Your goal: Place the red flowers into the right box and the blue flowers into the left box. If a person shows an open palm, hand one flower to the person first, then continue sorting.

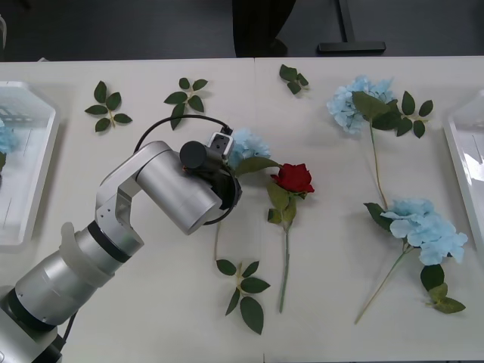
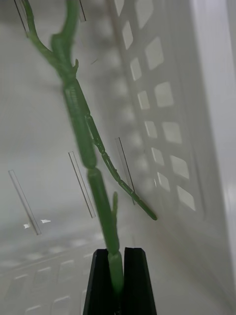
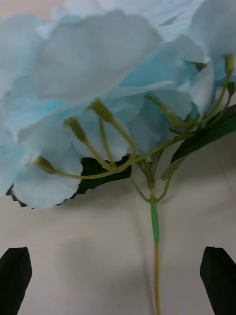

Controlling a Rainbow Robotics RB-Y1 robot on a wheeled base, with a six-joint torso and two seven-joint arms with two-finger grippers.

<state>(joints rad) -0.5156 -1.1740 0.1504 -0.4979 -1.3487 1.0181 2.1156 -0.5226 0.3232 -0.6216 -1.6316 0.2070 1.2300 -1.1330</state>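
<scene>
My left arm [image 1: 162,185] reaches to the table's middle, over a blue flower [image 1: 248,144]. In the left wrist view my left gripper [image 3: 118,280] is open, its black fingers on either side of the thin stem [image 3: 155,231] just under the pale blue head [image 3: 98,74]. A red flower [image 1: 293,178] lies just right of it. Two more blue flowers [image 1: 355,102] [image 1: 427,227] lie farther right. My right gripper [image 2: 115,280] is shut on a green stem [image 2: 81,133] inside a white tray, whose perforated wall [image 2: 167,133] stands close; its bloom is hidden. The left box [image 1: 23,174] holds a blue bloom [image 1: 6,140]. The right box [image 1: 469,162] sits at the right edge.
Loose green leaf sprigs lie at the back left [image 1: 108,110], back middle [image 1: 185,98], far middle [image 1: 293,78] and front middle [image 1: 243,291]. A dark-clothed person [image 1: 261,26] stands behind the table's far edge.
</scene>
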